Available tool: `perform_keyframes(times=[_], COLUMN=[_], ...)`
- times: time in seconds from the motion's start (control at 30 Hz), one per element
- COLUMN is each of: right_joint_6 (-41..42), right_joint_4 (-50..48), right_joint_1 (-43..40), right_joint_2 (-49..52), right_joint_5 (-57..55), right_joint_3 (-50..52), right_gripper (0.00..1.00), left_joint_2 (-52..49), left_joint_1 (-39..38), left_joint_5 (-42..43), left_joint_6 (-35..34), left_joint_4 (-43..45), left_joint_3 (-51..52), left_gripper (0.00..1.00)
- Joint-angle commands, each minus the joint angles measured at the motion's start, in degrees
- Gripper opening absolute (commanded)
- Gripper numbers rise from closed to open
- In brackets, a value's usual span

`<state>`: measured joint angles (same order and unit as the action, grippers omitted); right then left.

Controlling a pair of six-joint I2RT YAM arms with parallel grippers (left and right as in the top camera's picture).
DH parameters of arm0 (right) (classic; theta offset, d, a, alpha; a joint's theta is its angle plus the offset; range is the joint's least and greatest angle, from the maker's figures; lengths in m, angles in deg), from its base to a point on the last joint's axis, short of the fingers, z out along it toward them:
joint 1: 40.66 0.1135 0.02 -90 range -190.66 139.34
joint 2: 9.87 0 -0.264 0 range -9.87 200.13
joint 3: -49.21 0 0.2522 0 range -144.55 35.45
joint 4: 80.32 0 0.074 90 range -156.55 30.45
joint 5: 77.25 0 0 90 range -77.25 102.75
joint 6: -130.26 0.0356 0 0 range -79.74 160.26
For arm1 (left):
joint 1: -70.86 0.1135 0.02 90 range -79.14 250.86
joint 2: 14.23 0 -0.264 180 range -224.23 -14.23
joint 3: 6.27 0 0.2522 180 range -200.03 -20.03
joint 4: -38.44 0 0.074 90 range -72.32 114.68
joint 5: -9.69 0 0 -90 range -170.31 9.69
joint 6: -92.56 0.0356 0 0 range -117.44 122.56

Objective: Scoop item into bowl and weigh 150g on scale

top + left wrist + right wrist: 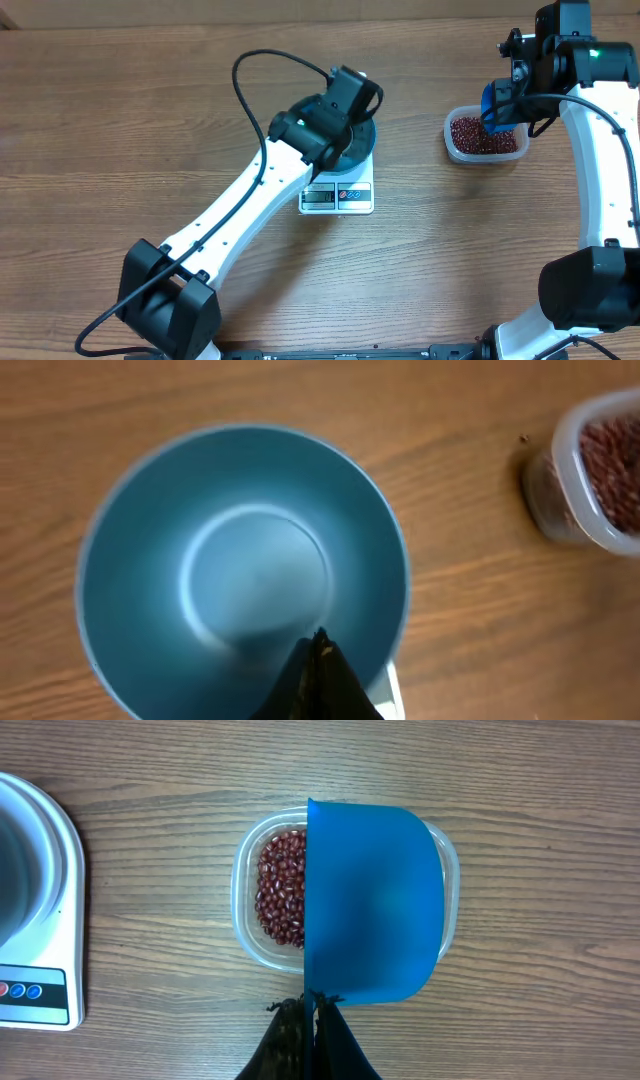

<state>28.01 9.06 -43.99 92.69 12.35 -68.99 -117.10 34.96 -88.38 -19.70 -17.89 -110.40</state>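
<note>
Blue bowl (pixel 250 560) stands empty on the scale (pixel 337 197). The left gripper (pixel 318 652) hangs over the bowl's near rim with its fingers pressed together and gripping nothing; whether they touch the rim I cannot tell. To the scale's right, well apart from it, a clear tub (pixel 243 890) holds the red-brown beans (pixel 283 900). The right gripper (pixel 313 1015) is clenched on the near end of a blue scoop (pixel 370 900), which covers the side of the tub farther from the scale.

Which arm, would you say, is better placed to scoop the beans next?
Right: the right gripper holds the scoop over the beans in the tub; the left gripper is at the bowl.
</note>
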Motion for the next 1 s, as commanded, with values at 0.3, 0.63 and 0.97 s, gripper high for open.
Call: perform_keyframes(times=[0.3,0.63,0.97], right_joint_6=[0.26,0.26,0.26], right_joint_4=[-0.57,-0.57,-0.57], right_joint_1=[-0.15,-0.15,-0.15], right_joint_2=[0.02,0.02,0.02], right_joint_5=[0.07,0.07,0.07], right_joint_3=[0.24,0.24,0.24], right_gripper=[0.04,0.04,0.04], left_joint_2=[-6.21,-9.7,-9.73], left_joint_1=[2.89,2.54,2.21], left_joint_5=[2.32,6.73,11.32], left_joint_6=[1.07,2.43,2.56], left_joint_4=[0.79,-0.48,-2.89], left_joint_3=[-0.44,-0.44,-0.44], left_gripper=[0.04,0.04,0.04])
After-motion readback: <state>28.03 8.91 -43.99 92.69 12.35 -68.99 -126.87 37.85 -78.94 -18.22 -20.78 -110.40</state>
